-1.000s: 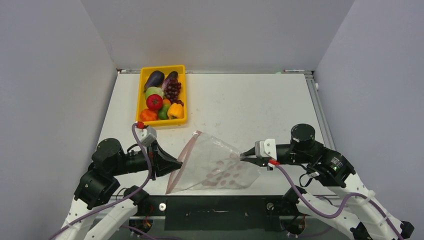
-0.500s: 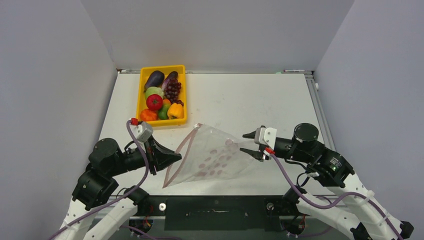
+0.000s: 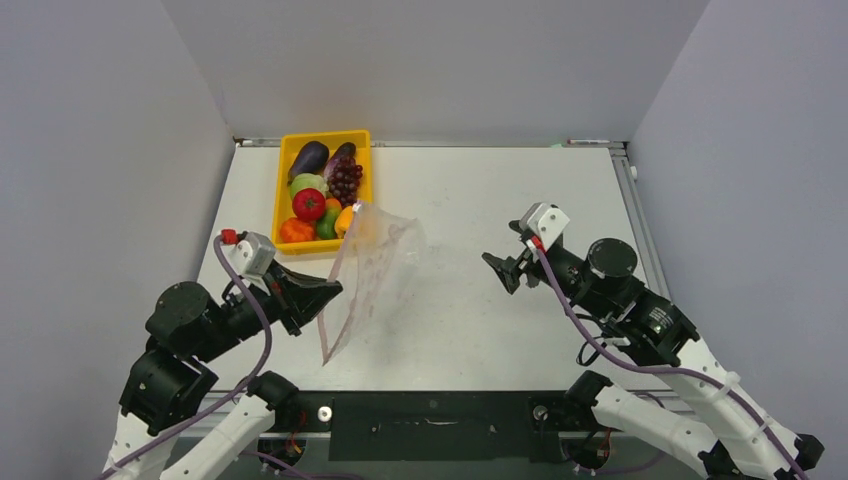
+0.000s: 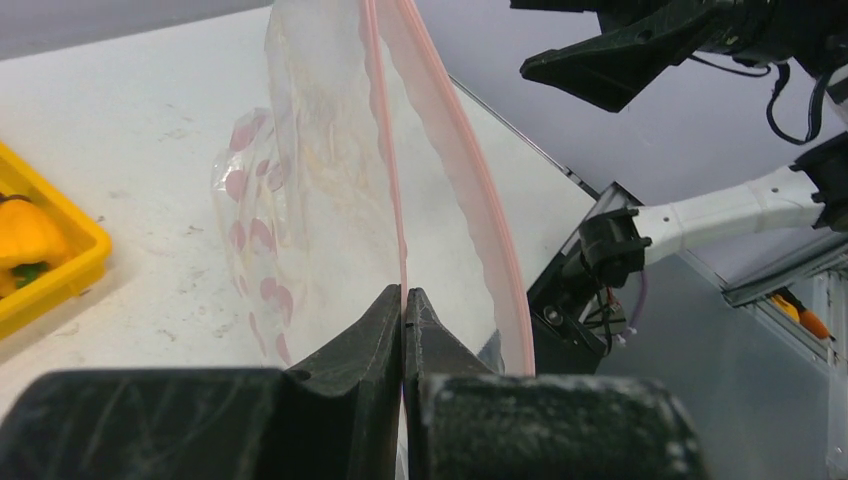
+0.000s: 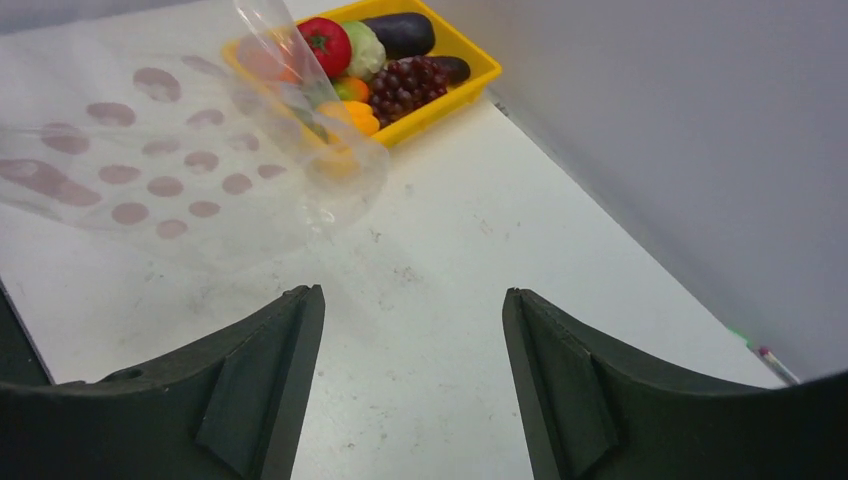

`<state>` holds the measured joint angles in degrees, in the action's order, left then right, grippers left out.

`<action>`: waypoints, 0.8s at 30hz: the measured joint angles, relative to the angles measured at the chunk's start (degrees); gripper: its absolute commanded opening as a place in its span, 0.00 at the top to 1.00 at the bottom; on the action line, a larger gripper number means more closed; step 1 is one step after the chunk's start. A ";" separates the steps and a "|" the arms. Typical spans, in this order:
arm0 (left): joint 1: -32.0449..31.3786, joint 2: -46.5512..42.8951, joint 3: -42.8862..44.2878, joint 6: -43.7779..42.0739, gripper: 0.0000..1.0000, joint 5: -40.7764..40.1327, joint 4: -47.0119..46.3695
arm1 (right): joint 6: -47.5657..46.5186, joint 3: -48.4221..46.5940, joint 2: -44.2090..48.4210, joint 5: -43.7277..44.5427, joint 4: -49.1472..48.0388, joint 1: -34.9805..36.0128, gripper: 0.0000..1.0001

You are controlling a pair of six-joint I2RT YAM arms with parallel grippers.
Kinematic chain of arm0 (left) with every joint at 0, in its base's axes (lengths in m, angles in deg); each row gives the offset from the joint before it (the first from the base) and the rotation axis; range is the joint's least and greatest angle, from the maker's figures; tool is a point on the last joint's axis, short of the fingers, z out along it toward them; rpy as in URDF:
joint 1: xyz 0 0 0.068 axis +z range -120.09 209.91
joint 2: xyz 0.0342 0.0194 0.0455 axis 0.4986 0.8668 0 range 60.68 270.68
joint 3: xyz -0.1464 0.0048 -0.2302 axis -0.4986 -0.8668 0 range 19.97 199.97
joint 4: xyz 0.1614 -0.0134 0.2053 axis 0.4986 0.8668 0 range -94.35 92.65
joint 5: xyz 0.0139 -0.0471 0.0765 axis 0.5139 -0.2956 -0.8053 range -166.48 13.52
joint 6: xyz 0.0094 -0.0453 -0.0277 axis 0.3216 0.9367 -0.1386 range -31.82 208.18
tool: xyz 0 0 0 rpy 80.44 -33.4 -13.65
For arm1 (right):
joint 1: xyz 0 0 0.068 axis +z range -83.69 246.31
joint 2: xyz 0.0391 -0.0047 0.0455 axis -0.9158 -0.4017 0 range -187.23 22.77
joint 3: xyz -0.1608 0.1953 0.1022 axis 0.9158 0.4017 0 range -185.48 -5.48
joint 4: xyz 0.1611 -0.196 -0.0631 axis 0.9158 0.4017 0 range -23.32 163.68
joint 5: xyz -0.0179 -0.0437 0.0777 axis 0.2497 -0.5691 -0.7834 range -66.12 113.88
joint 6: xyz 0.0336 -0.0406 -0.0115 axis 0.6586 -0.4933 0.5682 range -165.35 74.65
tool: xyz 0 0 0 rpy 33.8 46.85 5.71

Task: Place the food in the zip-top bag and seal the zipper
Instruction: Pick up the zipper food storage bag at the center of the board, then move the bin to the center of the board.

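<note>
The zip-top bag (image 3: pixel 375 265), clear with pink-red dots, hangs lifted off the table just in front of the tray. My left gripper (image 3: pixel 334 289) is shut on its mouth edge, pinching one side of the pink zipper (image 4: pixel 392 170) between its fingertips (image 4: pixel 385 312); the other zipper side bows away, so the mouth gapes. My right gripper (image 3: pixel 503 268) hovers to the right of the bag, open and empty (image 5: pixel 412 300), clear of the plastic (image 5: pixel 150 160). The food (image 3: pixel 322 195) lies in the yellow tray: eggplants (image 5: pixel 400 30), grapes (image 5: pixel 405 80), tomato (image 5: pixel 325 42), peppers and green pieces.
The yellow tray (image 3: pixel 365 185) stands at the far left of the white table, just behind the hanging bag. Grey walls close in the left, back and right sides. A metal rail (image 3: pixel 640 215) runs along the table's right edge.
The right gripper let go of the bag's bottom corner, opened and moved up and toward the back of the table. The left arm raised the bag and swung it toward the tray; it now hangs upright.
</note>
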<state>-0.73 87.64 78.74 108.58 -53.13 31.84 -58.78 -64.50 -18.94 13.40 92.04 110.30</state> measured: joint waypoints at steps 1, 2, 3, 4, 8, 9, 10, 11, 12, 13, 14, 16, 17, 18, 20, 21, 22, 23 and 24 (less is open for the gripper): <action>0.00 -0.02 0.66 -0.07 1.00 -1.25 0.37 | 1.42 0.00 -0.70 1.86 -0.55 0.00 0.31; 0.00 -0.09 1.31 -0.09 1.00 -2.54 0.61 | 2.43 0.00 -1.33 3.08 -0.92 0.00 0.31; 0.00 -0.17 1.95 -0.11 1.00 -3.74 0.76 | 3.17 0.00 -1.90 3.85 -1.25 0.00 0.31; 0.00 -0.28 2.58 -0.11 1.00 -4.96 0.92 | 4.00 0.00 -2.69 4.44 -1.55 -0.02 0.30; 0.00 -0.87 4.35 -0.17 1.00 -9.64 1.03 | 6.23 0.44 -5.66 4.55 -2.97 0.00 0.30; 0.00 -0.96 4.72 -0.26 1.00 -10.73 1.11 | 6.82 0.76 -6.62 4.42 -3.26 0.00 0.30; 0.00 -0.98 5.09 -0.33 1.00 -11.82 1.25 | 7.37 1.03 -7.45 4.26 -3.54 0.00 0.29; 0.00 -1.03 5.42 -0.46 1.00 -12.92 1.29 | 8.07 1.27 -8.26 4.26 -3.93 -0.02 0.29; 0.00 -1.07 5.79 -0.61 1.00 -14.29 1.36 | 8.74 1.55 -9.09 4.26 -4.50 -0.02 0.28; 0.00 -1.07 5.99 -0.74 1.00 -15.19 1.36 | 9.51 1.90 -9.88 4.22 -5.20 -0.02 0.27; 0.00 -1.09 6.25 -1.05 1.00 -16.24 1.38 | 10.29 2.16 -10.64 4.07 -5.77 -0.02 0.26; 0.00 -1.11 6.88 -1.44 1.00 -18.75 1.44 | 12.07 2.75 -12.28 3.48 -7.39 -0.02 0.26; 0.00 -1.14 7.17 -1.64 1.00 -19.96 1.51 | 12.94 2.86 -13.29 2.97 -8.02 -0.02 0.26; 0.00 -1.20 7.45 -1.92 1.00 -21.18 1.57 | 13.68 2.86 -14.45 2.29 -8.68 -0.07 0.26; 0.00 -1.44 8.24 -2.82 1.00 -24.41 1.84 | 14.88 2.82 -17.25 0.26 -10.23 -0.11 0.27; 0.00 -1.53 8.39 -3.02 1.00 -24.90 1.86 | 15.32 2.80 -18.51 -0.57 -10.69 -0.11 0.27; 0.00 -1.64 8.72 -3.28 1.00 -26.25 1.95 | 15.85 2.80 -20.02 -1.38 -11.28 -0.11 0.28; 0.00 -1.73 9.03 -3.63 1.00 -27.50 1.95 | 16.50 2.78 -21.84 -1.99 -12.09 -0.11 0.29; 0.00 -1.81 9.27 -4.02 1.00 -28.61 1.95 | 17.22 2.73 -23.50 -2.21 -12.66 -0.11 0.29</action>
<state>-0.73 85.83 88.00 104.56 -81.74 33.78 -41.56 -61.77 -42.44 11.20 79.39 110.19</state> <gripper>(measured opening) 0.003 0.725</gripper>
